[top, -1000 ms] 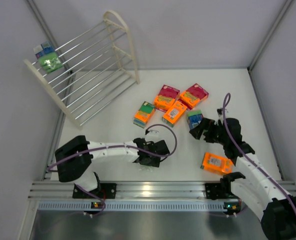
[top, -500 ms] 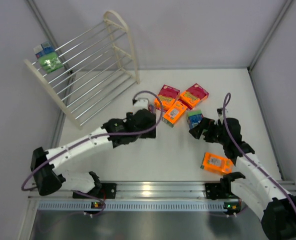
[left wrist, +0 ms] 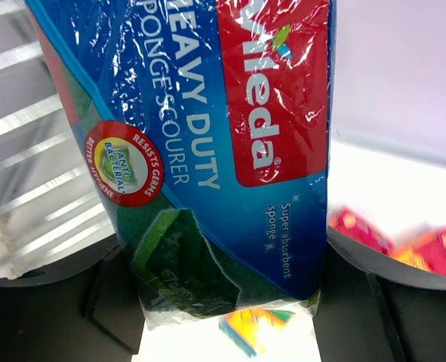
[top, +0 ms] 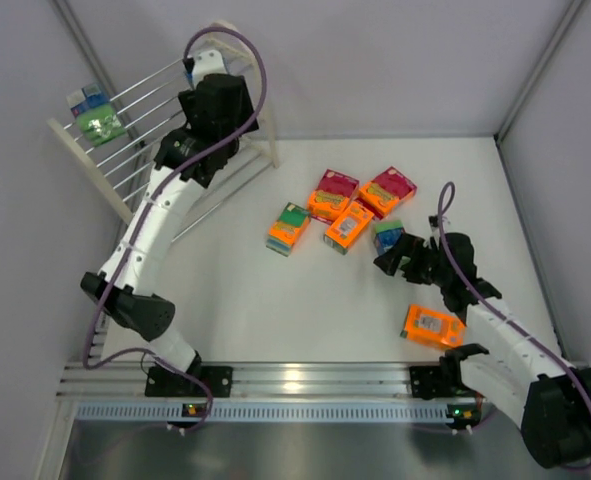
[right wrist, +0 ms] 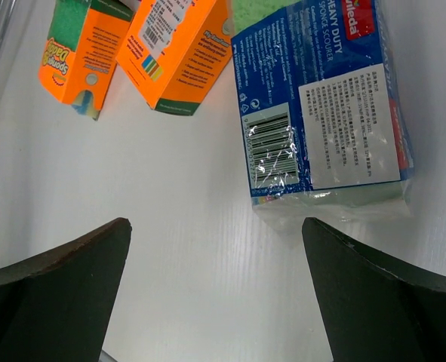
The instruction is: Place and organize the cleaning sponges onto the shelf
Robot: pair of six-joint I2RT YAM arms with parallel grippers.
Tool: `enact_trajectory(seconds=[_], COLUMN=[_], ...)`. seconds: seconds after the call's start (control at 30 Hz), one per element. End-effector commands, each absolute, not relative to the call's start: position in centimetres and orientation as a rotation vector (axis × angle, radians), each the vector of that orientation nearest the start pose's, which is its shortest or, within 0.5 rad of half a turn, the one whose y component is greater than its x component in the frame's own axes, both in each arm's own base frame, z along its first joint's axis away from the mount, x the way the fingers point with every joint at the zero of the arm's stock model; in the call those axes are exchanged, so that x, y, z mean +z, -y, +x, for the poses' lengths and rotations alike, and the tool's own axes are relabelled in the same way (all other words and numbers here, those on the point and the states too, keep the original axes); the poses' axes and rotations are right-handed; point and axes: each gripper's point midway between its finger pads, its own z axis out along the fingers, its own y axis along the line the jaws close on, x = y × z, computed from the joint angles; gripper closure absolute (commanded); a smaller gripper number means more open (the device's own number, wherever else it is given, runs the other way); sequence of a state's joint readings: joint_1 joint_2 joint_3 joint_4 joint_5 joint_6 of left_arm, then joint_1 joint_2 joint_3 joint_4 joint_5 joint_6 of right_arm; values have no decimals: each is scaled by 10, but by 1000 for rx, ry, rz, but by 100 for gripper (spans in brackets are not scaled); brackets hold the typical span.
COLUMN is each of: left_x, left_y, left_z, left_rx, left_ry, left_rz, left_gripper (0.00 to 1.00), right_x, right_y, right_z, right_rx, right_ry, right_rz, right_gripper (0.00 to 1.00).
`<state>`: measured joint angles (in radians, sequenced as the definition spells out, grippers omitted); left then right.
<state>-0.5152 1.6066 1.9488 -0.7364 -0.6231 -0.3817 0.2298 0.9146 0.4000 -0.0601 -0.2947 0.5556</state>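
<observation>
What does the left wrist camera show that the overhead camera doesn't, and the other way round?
Only the left wrist view: the printed label on the blue sponge pack clamped in the left gripper. Only the overhead view: the open right gripper near another blue-labelled pack, a lone orange pack, and packs already on the shelf. Both: the shelf's rods and the loose orange and magenta packs.

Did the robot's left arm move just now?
Yes. The left gripper went from near the front metal rail, away and leftward, up to the shelf top. Its jaws hold a blue sponge pack.
</observation>
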Motion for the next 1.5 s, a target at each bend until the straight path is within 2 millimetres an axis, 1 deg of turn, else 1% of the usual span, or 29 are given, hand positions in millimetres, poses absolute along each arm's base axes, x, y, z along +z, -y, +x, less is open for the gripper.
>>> enact_trajectory(seconds=[0.0, 0.03, 0.07, 0.1, 0.13, 0.17, 0.2, 0.23, 0.3, 0.33, 0.4, 0.43, 0.47, 0.57, 0.6, 0.63, 0.67, 0.77, 0.83, 0.97, 1.0, 1.03, 1.1, 1.13, 1.23, 1.27, 1.3, 1.4, 1.47], left_x=[435, 433, 438, 458, 455, 460, 468, 469, 472, 472, 471, 470, 471, 463, 455, 452, 445, 434, 430, 434, 440, 441, 445, 444, 445, 444, 449, 452, 451], left_y=[93, 82, 74, 66, 57, 39, 33, 15, -2, -16, -25, -33, -35, -38, -37, -37, -37, -43, -49, -53, -53, -51, -47, -45, -42, -43, -42, -44, -44], left_z=[450, 465, 472, 474, 483, 487, 488, 492, 498, 499, 504, 507, 508, 517, 521, 523, 525, 521, 513, 499, 494, 492, 488, 488, 485, 484, 481, 476, 474], left_rx=[89, 91, 91, 77, 97, 118, 95, 92, 95, 108, 89, 95, 90, 89, 93, 91, 99, 139, 183, 217, 214, 212, 212, 222, 229, 234, 225, 229, 237], left_ry=[-1760, -1762, -1750, -1703, -1703, -1686, -1660, -1648, -1633, -1627, -1624, -1623, -1617, -1632, -1647, -1655, -1672, -1690, -1695, -1692, -1679, -1679, -1676, -1680, -1676, -1678, -1666, -1653, -1657], left_rz=[-348, -360, -372, -383, -395, -427, -457, -485, -511, -530, -530, -537, -535, -527, -526, -525, -529, -552, -575, -577, -577, -572, -559, -556, -558, -564, -569, -584, -584], left_gripper=[27, 27, 27, 27, 27, 27, 27, 27, 27, 27, 27, 27, 27, 26, 26, 26, 26, 27, 27, 27, 27, 27, 27, 27, 27, 27, 27, 27, 26], right_x=[130, 130, 131, 132, 133, 133, 131, 132, 129, 127, 125, 122, 122, 121, 122, 120, 121, 120, 118, 113, 112, 108, 109, 107, 110, 112, 112, 113, 113], right_y=[-147, -146, -147, -147, -147, -146, -145, -144, -143, -143, -144, -145, -145, -147, -147, -147, -148, -152, -153, -159, -160, -162, -164, -165, -168, -169, -169, -171, -172], right_z=[273, 273, 272, 273, 272, 272, 272, 272, 272, 272, 272, 272, 273, 275, 277, 278, 279, 281, 283, 285, 286, 286, 289, 290, 293, 294, 295, 295, 296], right_rx=[817, 814, 815, 814, 814, 810, 803, 797, 792, 791, 794, 792, 792, 793, 792, 792, 796, 803, 811, 831, 837, 836, 841, 841, 846, 847, 845, 847, 849], right_ry=[-2089, -2087, -2086, -2084, -2079, -2077, -2079, -2075, -2082, -2090, -2100, -2111, -2111, -2117, -2115, -2121, -2120, -2122, -2125, -2144, -2151, -2168, -2174, -2181, -2179, -2173, -2173, -2171, -2177], right_rz=[128, 125, 123, 123, 122, 124, 129, 134, 138, 137, 133, 133, 129, 125, 125, 128, 127, 125, 125, 108, 102, 96, 87, 87, 77, 76, 77, 77, 77], right_gripper=[1, 1, 1, 1, 1, 1, 1, 0, 1, 0, 1, 1, 1, 1, 1, 1, 1, 1, 0, 0, 0, 1, 1, 1, 1, 1, 1, 1, 1])
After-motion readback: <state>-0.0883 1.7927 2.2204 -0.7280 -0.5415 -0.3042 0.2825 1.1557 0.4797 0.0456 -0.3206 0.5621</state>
